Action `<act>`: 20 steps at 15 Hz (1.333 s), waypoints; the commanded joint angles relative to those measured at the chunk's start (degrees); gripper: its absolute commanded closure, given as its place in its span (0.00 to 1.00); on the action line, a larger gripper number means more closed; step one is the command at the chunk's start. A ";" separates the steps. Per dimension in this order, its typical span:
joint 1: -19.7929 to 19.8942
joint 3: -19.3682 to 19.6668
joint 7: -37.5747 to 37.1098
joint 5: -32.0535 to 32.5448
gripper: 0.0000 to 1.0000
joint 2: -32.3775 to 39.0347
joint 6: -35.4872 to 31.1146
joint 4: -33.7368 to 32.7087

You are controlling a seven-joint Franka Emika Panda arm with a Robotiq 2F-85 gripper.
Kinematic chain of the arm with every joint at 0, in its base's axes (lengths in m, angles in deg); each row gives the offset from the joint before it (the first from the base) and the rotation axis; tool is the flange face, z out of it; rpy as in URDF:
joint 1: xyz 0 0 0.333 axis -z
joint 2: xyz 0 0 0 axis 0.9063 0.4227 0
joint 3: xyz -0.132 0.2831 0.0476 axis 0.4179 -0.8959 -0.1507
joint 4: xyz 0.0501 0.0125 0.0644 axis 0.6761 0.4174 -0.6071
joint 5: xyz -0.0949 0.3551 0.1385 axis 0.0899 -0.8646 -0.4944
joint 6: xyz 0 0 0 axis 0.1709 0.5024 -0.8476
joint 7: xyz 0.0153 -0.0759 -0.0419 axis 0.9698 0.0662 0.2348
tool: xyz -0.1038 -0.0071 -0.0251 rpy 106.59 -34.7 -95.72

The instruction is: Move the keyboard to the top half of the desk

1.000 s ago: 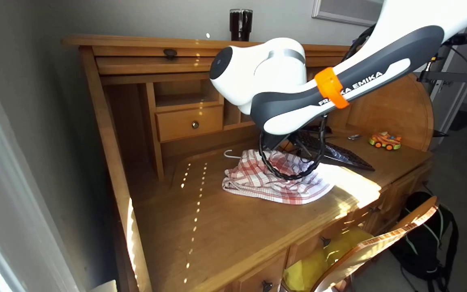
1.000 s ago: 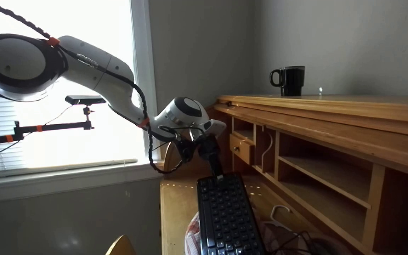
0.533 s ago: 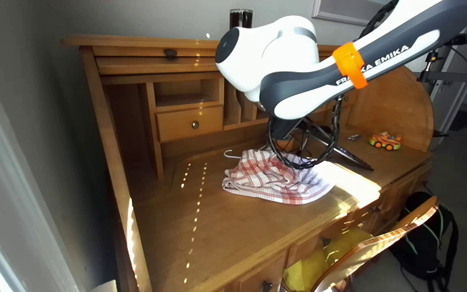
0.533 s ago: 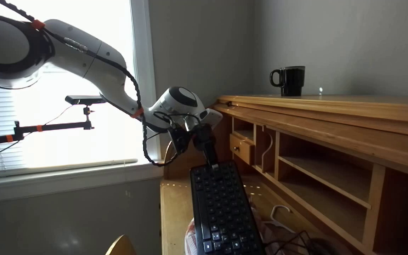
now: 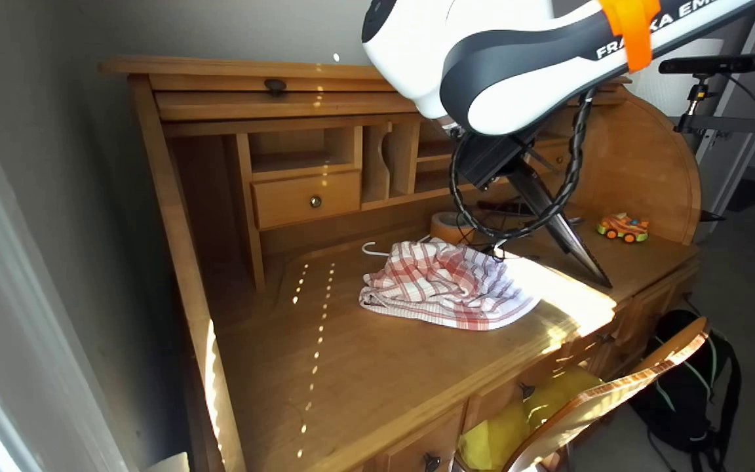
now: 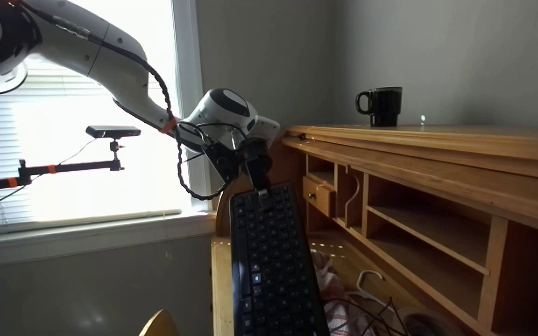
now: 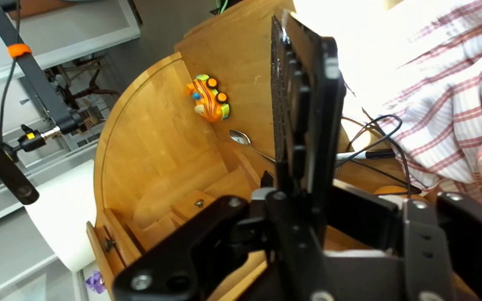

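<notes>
The tabletop (image 5: 345,367), as I face it, bears a checked cloth (image 5: 446,285); at the cloth's two o'clock slants the keyboard (image 5: 561,229), its upper end gripped by the end effector (image 6: 263,195); at the keyboard's three o'clock, a toy car (image 5: 623,227).

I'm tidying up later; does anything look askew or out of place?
The keyboard slants steeply in the fingers rather than lying flat; on the desk, the cloth is crumpled, and a toy car seems misplaced.
</notes>
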 commanded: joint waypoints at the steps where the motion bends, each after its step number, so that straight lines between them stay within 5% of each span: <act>1: -0.33 -2.33 -6.89 3.06 0.95 -3.87 3.48 4.19; 12: -2.68 -9.60 -10.22 28.58 0.95 -10.50 11.73 12.77; 20: -2.68 -15.39 -10.26 43.33 0.95 -15.35 16.72 25.23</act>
